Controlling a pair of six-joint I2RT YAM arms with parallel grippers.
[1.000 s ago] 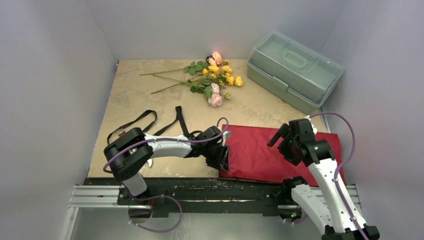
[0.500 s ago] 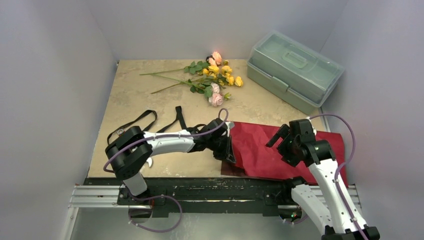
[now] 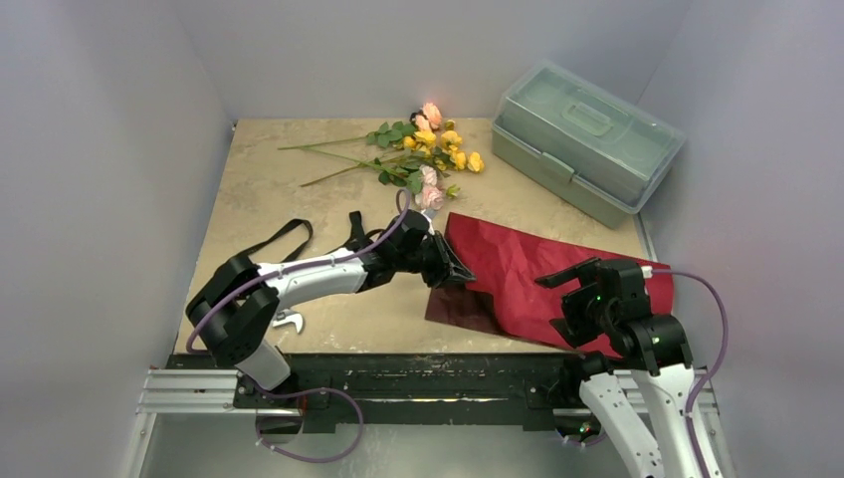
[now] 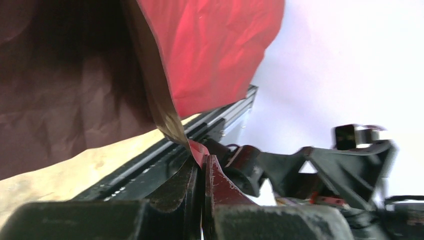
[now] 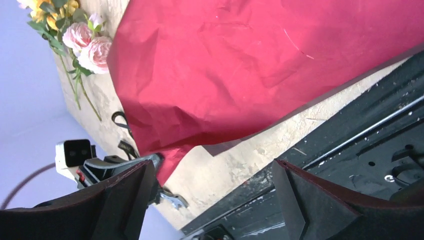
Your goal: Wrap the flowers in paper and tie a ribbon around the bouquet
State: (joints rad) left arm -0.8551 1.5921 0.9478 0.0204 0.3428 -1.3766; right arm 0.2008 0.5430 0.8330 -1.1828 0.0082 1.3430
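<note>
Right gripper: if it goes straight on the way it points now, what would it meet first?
Probably the paper, close to its near edge, or the bare table just beside that edge; depth is unclear. The open right gripper points low across the table toward it.

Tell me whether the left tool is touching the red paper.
Touching. The left wrist view shows the left tool shut on a corner of the paper, pinched between its tips.
</note>
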